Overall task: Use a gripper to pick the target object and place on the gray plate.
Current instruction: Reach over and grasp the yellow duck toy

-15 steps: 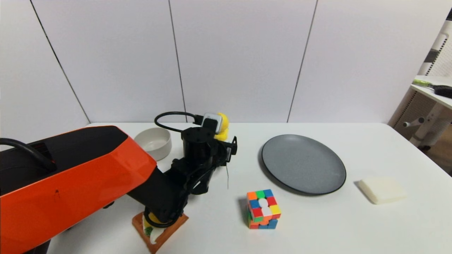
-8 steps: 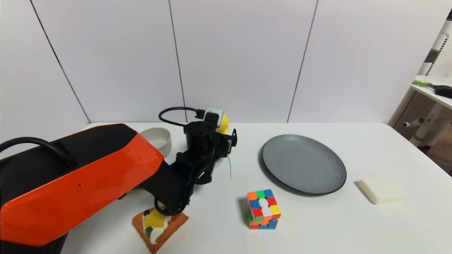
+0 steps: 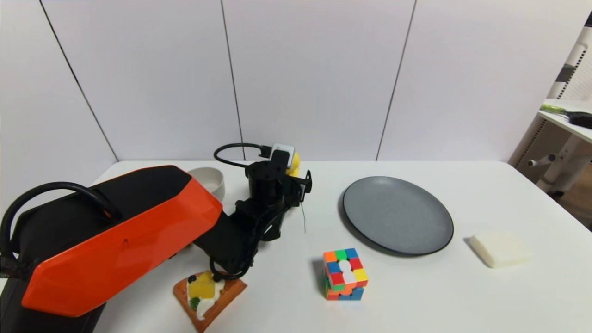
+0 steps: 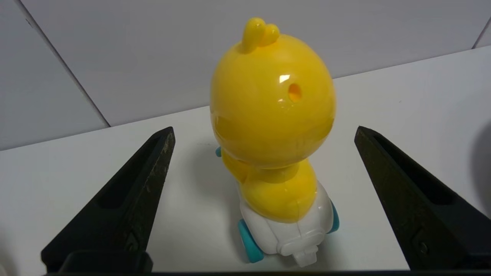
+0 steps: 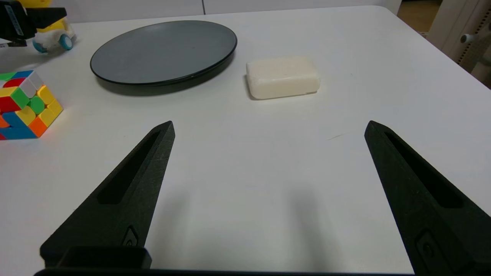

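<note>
The yellow duck toy (image 4: pixel 272 115) with a white base and blue wheels stands upright on the white table near the back wall. My left gripper (image 4: pixel 264 129) is open, one finger on each side of the duck, neither touching it. In the head view the left gripper (image 3: pixel 292 181) hides most of the duck (image 3: pixel 294 162). The gray plate (image 3: pixel 397 215) lies to the right of them, empty; it also shows in the right wrist view (image 5: pixel 165 51). My right gripper (image 5: pixel 269 123) is open and empty over bare table at the front right.
A multicoloured puzzle cube (image 3: pixel 344 274) sits in front of the plate. An orange toy food slice (image 3: pixel 208 296) lies under my left arm. A beige bowl (image 3: pixel 210 180) stands left of the gripper. A white block (image 3: pixel 500 249) lies right of the plate.
My left arm has reached farther toward the back wall, bringing the open gripper up around the duck. The duck, plate and cube have not moved.
</note>
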Tool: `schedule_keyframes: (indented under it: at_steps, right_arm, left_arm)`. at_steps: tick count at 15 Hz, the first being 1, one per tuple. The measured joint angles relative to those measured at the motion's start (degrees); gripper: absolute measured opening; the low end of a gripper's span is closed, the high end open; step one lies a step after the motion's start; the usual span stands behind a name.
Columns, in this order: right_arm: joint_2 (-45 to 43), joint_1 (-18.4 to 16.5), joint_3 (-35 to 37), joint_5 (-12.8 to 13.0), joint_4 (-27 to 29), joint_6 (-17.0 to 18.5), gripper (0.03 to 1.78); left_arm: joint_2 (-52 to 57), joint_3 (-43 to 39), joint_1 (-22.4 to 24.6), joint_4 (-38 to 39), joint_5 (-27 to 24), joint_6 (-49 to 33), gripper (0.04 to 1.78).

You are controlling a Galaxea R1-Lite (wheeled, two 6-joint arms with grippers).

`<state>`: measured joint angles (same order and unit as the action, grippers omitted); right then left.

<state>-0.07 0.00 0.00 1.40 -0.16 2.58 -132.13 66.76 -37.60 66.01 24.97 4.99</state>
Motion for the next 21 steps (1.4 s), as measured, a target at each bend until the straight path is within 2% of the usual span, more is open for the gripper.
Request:
schedule_keyframes:
  at_steps: [19,20,21]
  right_arm:
    - [0.0,0.0,0.0,0.0,0.0,0.0,1.71]
    - [0.0,0.0,0.0,0.0,0.0,0.0,1.71]
    - [0.0,0.0,0.0,0.0,0.0,0.0,1.71]
  left_arm:
    - [-3.5,5.5,1.9,0.2,-0.4,0.2,1.69]
    - [-3.5,5.6,1.9,0.2,-0.4,0.1,1.61]
    - [-3.5,5.6,1.9,0.2,-0.4,0.1,1.43]
